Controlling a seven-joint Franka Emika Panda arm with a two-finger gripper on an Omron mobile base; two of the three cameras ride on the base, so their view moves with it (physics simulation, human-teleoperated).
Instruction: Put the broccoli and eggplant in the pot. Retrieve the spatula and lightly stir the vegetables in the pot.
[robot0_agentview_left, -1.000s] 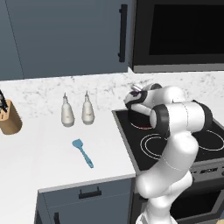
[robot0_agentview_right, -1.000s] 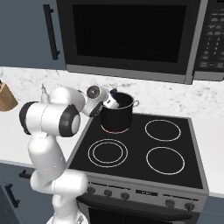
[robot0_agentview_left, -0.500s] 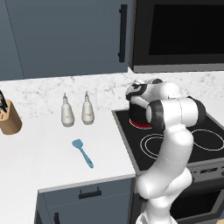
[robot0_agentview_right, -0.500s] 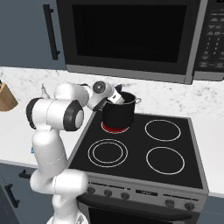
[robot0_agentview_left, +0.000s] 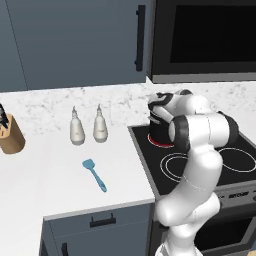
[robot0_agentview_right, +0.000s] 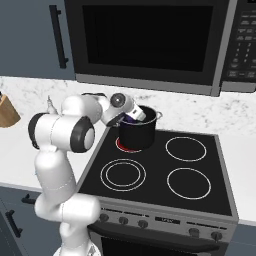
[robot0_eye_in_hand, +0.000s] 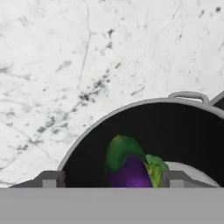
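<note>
White marble counter, black stovetop. Gripper hanging over the pot on the back-left burner, fingers spread, eggplant between them, grip unclear. Broccoli inside too. Spatula lying on the counter.

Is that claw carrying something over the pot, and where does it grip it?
The eggplant sits between the claw tips above the pot; the contact itself is hidden.

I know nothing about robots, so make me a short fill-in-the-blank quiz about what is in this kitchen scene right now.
1. The black pot stands on a stove burner that glows ____.
2. The light-blue spatula lies on the ____.
3. The purple eggplant is over the mouth of the ____.
4. Behind the spatula stand ____ white bottles.

Missing words: red; counter; pot; two
</note>
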